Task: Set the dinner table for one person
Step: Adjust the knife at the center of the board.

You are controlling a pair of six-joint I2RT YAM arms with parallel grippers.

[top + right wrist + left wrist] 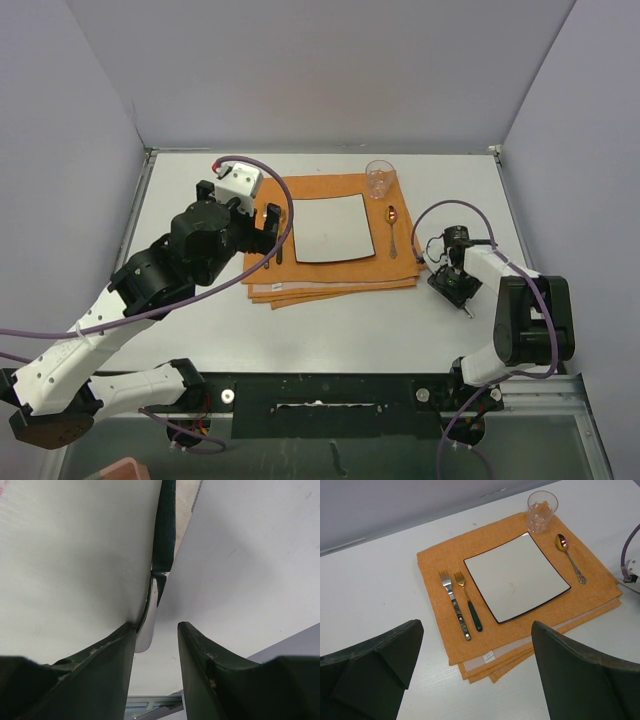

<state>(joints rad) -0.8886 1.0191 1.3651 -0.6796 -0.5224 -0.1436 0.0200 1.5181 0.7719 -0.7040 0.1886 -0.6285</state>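
On the pale dinner table (330,335) lies an orange placemat (330,280) with a square white plate (334,228) on it. Two forks (454,600) lie left of the plate, a spoon (570,557) lies right of it, and a clear glass (541,511) stands at the mat's far right corner. My left gripper (262,225) hovers open over the mat's left side, holding nothing. My right gripper (452,285) is down on the table right of the mat, jaws apart around a silver-handled knife (164,530). The handle touches one finger; a gap remains at the other.
Purple-grey walls close in the table on three sides. A metal rail (330,385) runs along the near edge by the arm bases. A purple cable (285,200) loops off the left wrist above the mat.
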